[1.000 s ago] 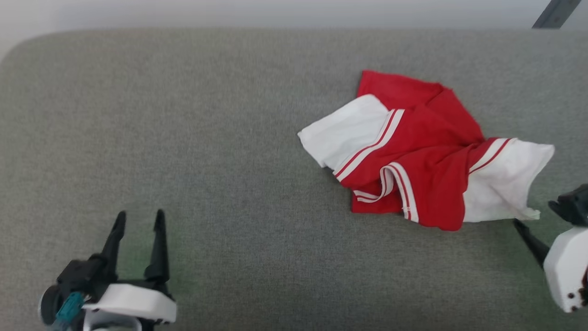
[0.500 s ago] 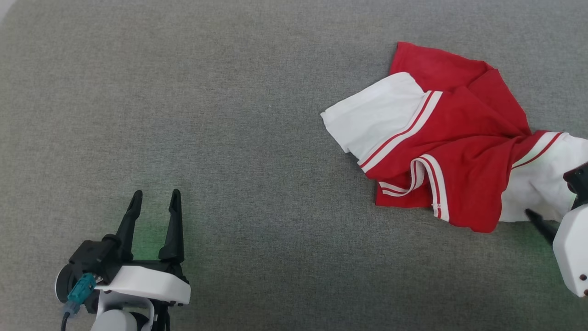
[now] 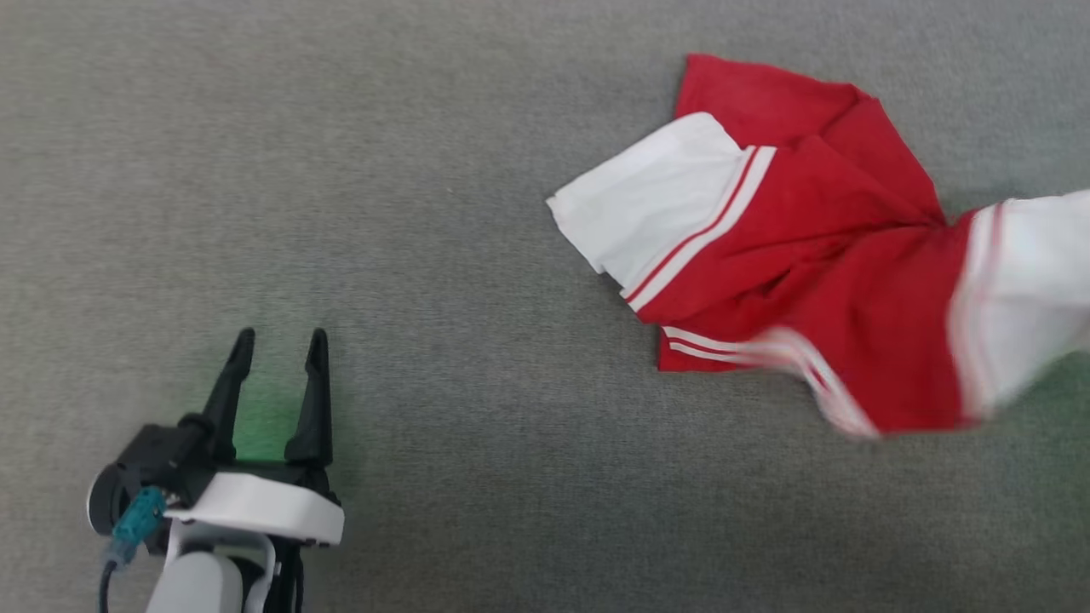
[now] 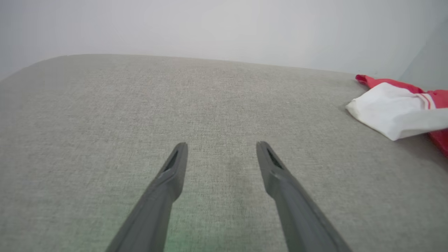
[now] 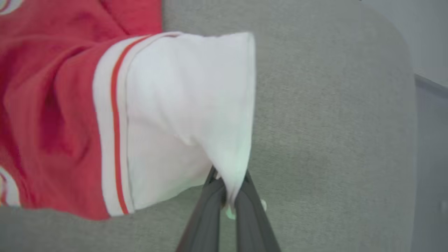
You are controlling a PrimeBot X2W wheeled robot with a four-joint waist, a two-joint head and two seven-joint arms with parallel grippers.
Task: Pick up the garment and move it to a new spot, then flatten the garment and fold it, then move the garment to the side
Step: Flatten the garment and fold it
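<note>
Presently we have the right gripper (image 5: 227, 196) clenched on the garment (image 3: 792, 255), a red T-shirt with white sleeves. In the right wrist view its two dark fingers pinch the hem corner of one white sleeve (image 5: 189, 105); such a corner hold, we judge, lets the cloth hang and trail freely rather than bunch between the fingers. The T-shirt lies crumpled toward the right of the grey fabric-covered worktop (image 3: 383, 213). Its held end is blurred at the right edge of the head view, which we read as motion of the cloth, while the other white sleeve (image 3: 656, 204) and the red body rest on the surface. Our left gripper (image 3: 281, 336) hangs released, fingers spread wide and holding nothing, low over bare worktop well apart from the T-shirt, presumably in reserve for when flattening calls for a second hold. We judge the step in hand to be the pick-up that opens the task; moving, flattening and folding are not yet done. A single-corner grip risks the sleeve slipping out under the weight of the dragged cloth.
</note>
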